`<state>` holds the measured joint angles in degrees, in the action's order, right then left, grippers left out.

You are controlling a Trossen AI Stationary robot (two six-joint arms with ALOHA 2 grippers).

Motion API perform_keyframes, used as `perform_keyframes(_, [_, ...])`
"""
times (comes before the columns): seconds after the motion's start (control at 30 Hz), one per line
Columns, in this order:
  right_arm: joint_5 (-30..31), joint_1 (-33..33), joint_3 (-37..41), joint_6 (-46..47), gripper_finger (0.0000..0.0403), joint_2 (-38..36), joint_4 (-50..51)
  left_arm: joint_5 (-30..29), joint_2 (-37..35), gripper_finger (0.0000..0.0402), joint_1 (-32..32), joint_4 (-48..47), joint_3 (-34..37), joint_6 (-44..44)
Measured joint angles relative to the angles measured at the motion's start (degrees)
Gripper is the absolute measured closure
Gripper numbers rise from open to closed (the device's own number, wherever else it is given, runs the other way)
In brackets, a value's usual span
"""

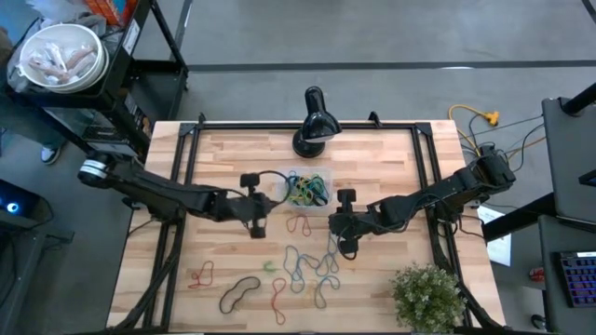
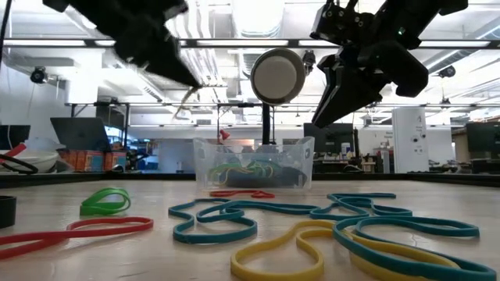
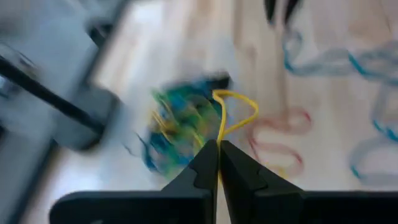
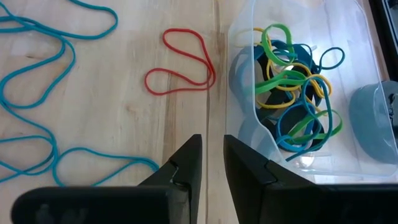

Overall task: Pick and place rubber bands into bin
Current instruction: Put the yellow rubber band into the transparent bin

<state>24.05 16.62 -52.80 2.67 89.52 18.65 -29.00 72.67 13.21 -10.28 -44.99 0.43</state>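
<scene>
Nearest the low camera, blue and yellow rubber bands (image 2: 328,226) sprawl loose on the worktop (image 1: 223,149), so plenty is left to do. The left gripper (image 3: 217,163) is pinched tight on a yellow band (image 3: 233,112), hanging just beside the clear bin (image 1: 307,191), which already holds a tangle. Looks like mid-delivery: next it needs to get over the bin and let go. The right gripper (image 4: 212,163), narrowly parted and empty, hovers by a red band (image 4: 180,62).

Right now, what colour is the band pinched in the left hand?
Yellow: the rubber band hangs from the shut left hand, clearest in the left wrist view.
</scene>
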Motion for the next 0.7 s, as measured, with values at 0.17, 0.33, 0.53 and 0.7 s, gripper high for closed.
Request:
perform_keyframes(0.17, [0.0,0.0,0.0,0.2,0.0342,0.0,0.0,-8.0,-0.3,0.0401,-0.3,10.9,0.1,10.9])
perform_keyframes(0.33, [0.0,0.0,0.0,0.2,0.0342,0.0,0.0,-9.5,1.9,0.0401,-2.5,20.3,0.1,19.2])
perform_keyframes(0.53, [0.0,0.0,0.0,0.4,0.0342,0.0,0.0,-9.5,7.3,0.0401,-7.1,23.8,0.1,20.9])
perform_keyframes(0.7, [0.0,0.0,0.0,0.4,0.0342,0.0,0.0,-9.4,12.9,0.0401,-9.5,25.5,0.0,20.9])
